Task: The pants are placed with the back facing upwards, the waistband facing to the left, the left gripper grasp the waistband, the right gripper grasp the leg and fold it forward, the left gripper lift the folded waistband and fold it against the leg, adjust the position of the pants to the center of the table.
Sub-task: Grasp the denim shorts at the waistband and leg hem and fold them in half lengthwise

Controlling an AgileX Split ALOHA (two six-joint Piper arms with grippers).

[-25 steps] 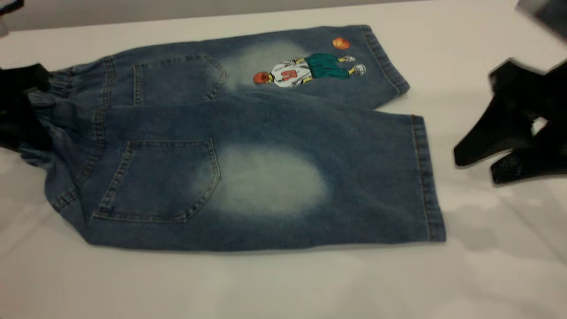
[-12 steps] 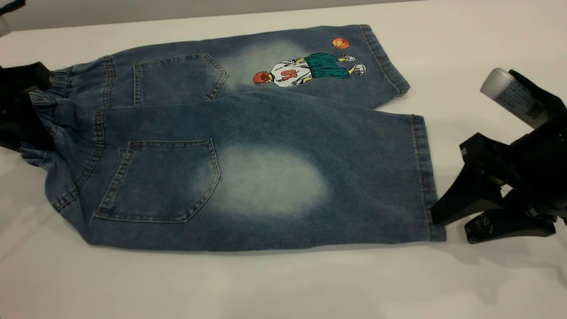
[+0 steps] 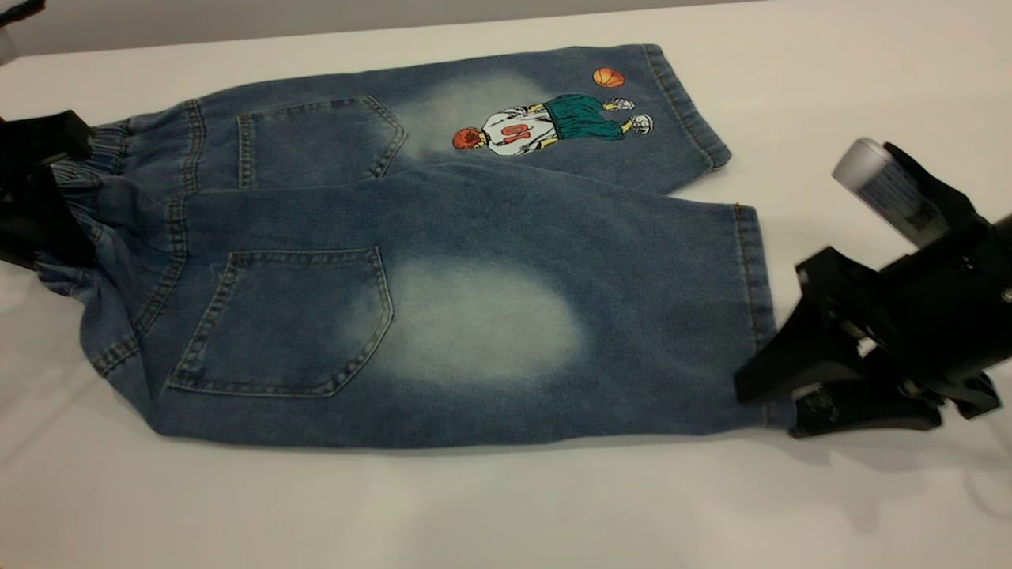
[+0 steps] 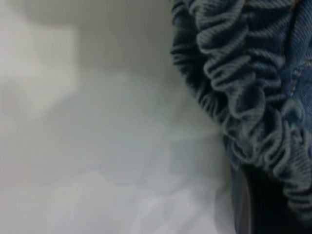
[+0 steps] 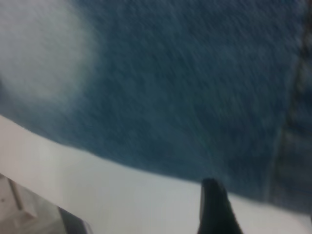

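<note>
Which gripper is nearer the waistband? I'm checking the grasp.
Left. The left gripper is at the waistband; the right gripper is at the leg's hem, far away.

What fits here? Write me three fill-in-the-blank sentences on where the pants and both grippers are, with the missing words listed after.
1. The pants lie with two ____ pockets facing up.
2. The right gripper, fingers apart, straddles the hem of the leg with the pale ____ patch.
3. The left gripper sits at the ____ end, on the table.

Missing words: back; oval; waistband
</note>
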